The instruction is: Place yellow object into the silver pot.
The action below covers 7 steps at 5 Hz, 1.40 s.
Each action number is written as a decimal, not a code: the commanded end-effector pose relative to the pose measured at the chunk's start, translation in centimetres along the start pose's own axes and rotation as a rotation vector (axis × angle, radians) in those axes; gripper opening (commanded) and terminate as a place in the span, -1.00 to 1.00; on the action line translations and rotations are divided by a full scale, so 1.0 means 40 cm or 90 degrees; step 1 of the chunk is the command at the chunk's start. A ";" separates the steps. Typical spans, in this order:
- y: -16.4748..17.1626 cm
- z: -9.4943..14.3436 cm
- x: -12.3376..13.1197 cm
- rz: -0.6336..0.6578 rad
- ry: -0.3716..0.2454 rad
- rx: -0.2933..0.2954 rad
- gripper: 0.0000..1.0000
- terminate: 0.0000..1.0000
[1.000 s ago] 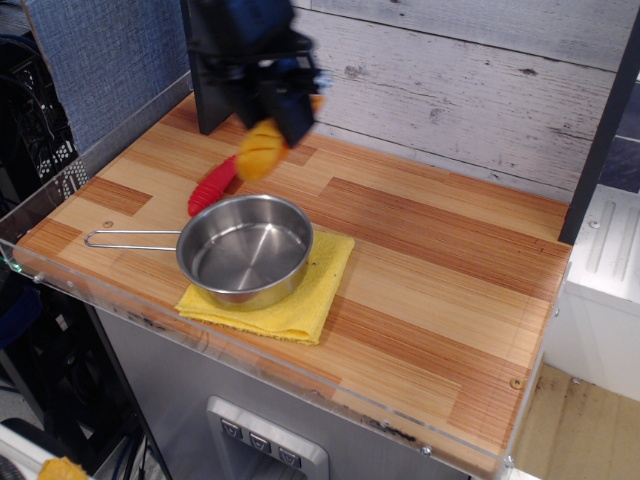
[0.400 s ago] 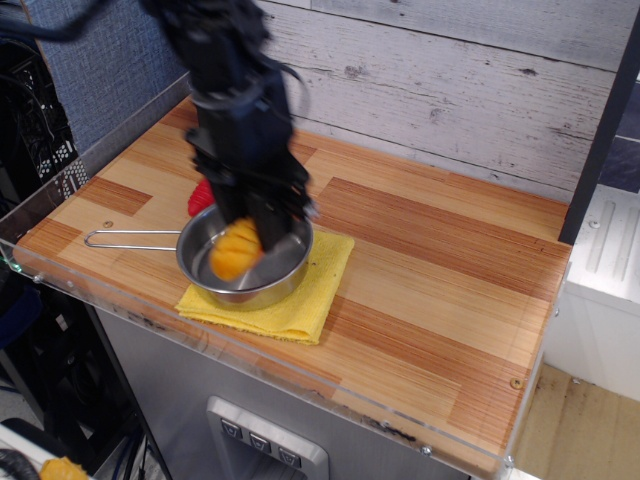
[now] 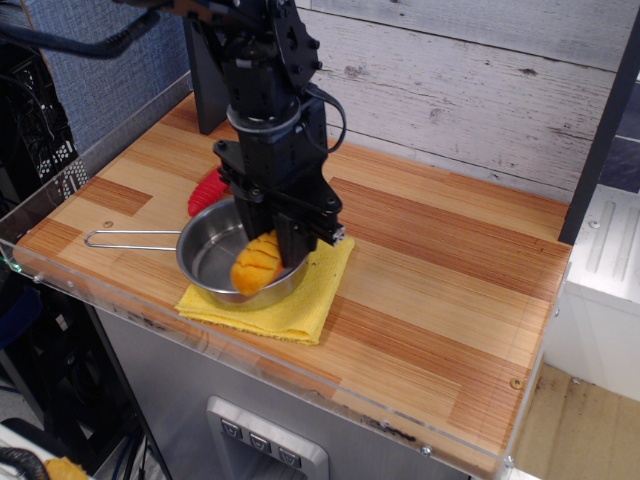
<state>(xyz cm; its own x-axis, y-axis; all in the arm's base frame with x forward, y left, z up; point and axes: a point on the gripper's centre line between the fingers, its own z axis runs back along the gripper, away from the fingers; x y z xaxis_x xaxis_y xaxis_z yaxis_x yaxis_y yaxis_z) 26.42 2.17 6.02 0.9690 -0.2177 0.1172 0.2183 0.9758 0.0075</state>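
The yellow object (image 3: 257, 266), orange-yellow with dark stripes, hangs from my gripper (image 3: 274, 243) over the front right part of the silver pot (image 3: 205, 262). Its lower end is down at the pot's rim, inside or just against it; I cannot tell whether it touches the bottom. The black fingers (image 3: 297, 236) are closed on its upper end. The pot stands on a flat yellow cloth (image 3: 300, 305), and its wire handle (image 3: 130, 238) points left. My arm hides the back of the pot.
A red toy (image 3: 207, 190) lies just behind the pot, partly hidden by my arm. A dark upright panel (image 3: 205, 95) stands at the back left. A clear plastic lip (image 3: 300, 375) runs along the front edge of the wooden counter (image 3: 440, 290).
My gripper came down from above the red toy with the yellow object to the pot, then shifted a little to the right and forward. The pot and cloth have not moved.
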 end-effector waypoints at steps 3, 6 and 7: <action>0.145 0.061 0.010 0.037 -0.034 0.044 -1.00 -1.00; 0.137 0.098 0.025 0.018 -0.043 0.039 1.00 -1.00; 0.145 0.175 0.047 0.034 -0.090 0.028 1.00 -1.00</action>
<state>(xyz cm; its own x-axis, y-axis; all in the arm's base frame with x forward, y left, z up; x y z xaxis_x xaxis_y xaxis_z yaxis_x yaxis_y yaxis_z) 28.80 6.32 11.90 0.9633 -0.1605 0.2152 0.1613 0.9868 0.0142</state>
